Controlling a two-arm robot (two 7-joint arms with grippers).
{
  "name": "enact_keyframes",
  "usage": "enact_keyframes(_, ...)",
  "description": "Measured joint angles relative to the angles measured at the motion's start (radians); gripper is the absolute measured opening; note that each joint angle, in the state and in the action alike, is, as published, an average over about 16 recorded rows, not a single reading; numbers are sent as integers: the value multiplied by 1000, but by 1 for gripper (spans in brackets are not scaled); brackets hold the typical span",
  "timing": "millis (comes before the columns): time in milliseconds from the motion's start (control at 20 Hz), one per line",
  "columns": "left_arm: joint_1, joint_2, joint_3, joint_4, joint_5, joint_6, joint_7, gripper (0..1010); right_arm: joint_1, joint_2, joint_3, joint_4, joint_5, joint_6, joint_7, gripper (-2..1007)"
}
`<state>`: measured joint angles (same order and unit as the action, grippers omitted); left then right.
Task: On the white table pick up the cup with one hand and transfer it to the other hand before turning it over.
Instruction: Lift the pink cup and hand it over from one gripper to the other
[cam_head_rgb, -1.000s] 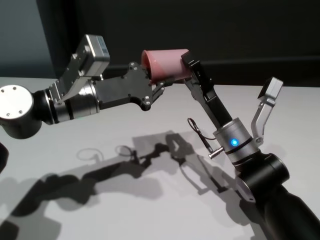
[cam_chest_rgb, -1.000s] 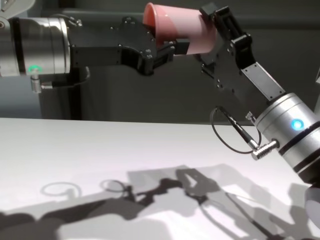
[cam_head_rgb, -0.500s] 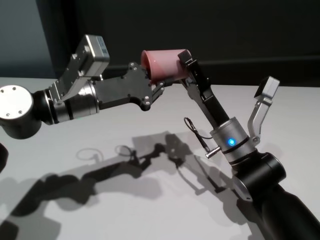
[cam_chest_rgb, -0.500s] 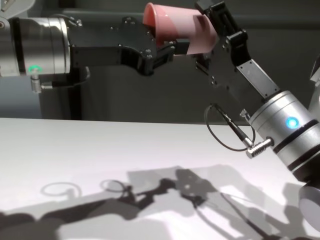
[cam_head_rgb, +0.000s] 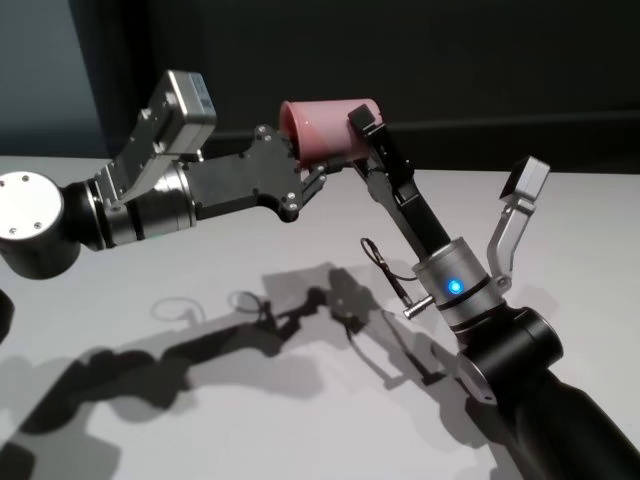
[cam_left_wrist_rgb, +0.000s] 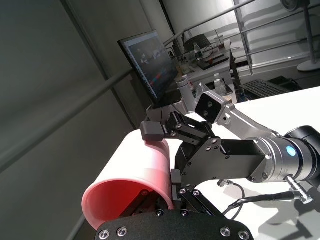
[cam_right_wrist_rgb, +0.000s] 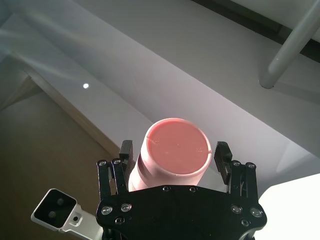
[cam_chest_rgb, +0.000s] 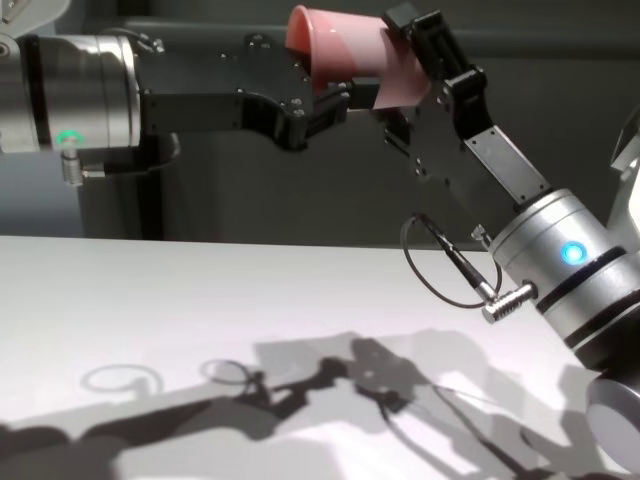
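**Pink cup, black grippers, white table**

The cup (cam_head_rgb: 328, 130) is plain salmon pink with no pattern, its inside a slightly deeper pink than its outer wall. The left gripper (cam_head_rgb: 305, 178) is matte black with small silver screw heads, on a silver-grey arm carrying a green light (cam_chest_rgb: 68, 137). The right gripper (cam_head_rgb: 366, 135) is likewise black, on a shiny silver arm with a glowing blue light (cam_head_rgb: 455, 287) and a thin black looping cable (cam_chest_rgb: 432, 262). The white table (cam_head_rgb: 250, 420) is plain matte white, crossed by soft grey shadows towards its near edge. The wall behind the far edge is dark grey
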<state>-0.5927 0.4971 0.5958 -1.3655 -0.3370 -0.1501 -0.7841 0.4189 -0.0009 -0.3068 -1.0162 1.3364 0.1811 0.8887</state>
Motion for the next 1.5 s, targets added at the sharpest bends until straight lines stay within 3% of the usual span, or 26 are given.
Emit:
enact_keyframes(600, 0, 0, 0, 0, 0, 0, 0, 38, 25, 0, -22, 42, 18, -19, 16, 1002)
enact_keyframes(1150, 0, 0, 0, 0, 0, 0, 0, 38, 28, 5, -30, 43, 24, -27, 20, 996)
enact_keyframes(1500, 0, 0, 0, 0, 0, 0, 0, 38, 27, 5, -28, 41, 24, -27, 18, 939)
